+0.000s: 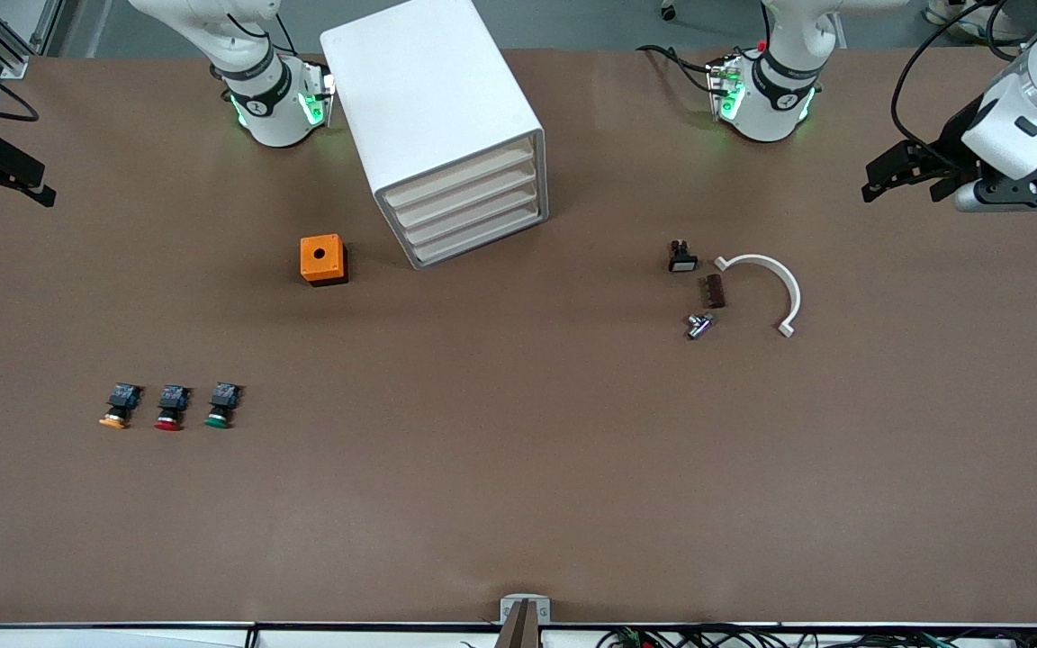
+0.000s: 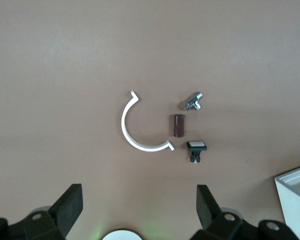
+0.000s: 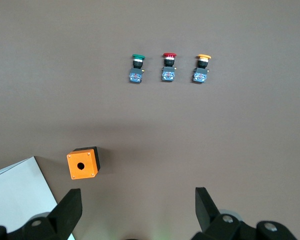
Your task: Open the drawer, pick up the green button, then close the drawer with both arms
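Robotics lab: two bench-mounted arms (image 1: pixel 266 81), cabling.

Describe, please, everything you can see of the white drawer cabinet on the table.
The drawer cabinet is a glossy white box, plastic by its look, with four stacked drawers whose fronts face the front camera at an angle. All four look shut. It stands upright on the brown table between the two arm bases. The orange box sits beside it, apart, toward the right arm's end. Nothing touches it but the table.
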`<state>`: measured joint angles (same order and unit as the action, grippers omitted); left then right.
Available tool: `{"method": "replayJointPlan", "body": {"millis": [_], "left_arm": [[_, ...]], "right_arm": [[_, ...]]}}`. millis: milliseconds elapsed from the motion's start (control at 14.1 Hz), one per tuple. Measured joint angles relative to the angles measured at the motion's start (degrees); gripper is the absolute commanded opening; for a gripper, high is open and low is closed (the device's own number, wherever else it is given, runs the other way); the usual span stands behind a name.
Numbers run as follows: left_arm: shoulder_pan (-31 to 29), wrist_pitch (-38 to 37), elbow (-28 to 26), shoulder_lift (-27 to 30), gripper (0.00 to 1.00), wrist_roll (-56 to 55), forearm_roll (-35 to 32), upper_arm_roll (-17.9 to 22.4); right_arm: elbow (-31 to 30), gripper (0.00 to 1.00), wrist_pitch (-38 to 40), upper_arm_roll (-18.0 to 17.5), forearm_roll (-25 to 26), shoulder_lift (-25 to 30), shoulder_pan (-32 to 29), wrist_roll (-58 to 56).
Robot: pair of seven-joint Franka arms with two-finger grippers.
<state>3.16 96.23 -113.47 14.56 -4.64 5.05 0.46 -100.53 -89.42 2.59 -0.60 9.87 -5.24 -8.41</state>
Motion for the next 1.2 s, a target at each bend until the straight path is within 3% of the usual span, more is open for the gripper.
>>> {"method": "replayJointPlan", "body": {"millis": [495,1203], "left_arm": [[-0.1,0.4,12.0,-7.3,1.00,0.0,-0.1,0.1],[-0.4,0.3,19.1,-9.5,1.00,0.0,-0.1,0.4]], "right_arm": [[-0.2,1.00,-0.1,0.0,0.0,0.0,0.0,0.0],[-0.5,1.00,-0.1,0.0,0.0,0.0,0.0,-0.1]]}}
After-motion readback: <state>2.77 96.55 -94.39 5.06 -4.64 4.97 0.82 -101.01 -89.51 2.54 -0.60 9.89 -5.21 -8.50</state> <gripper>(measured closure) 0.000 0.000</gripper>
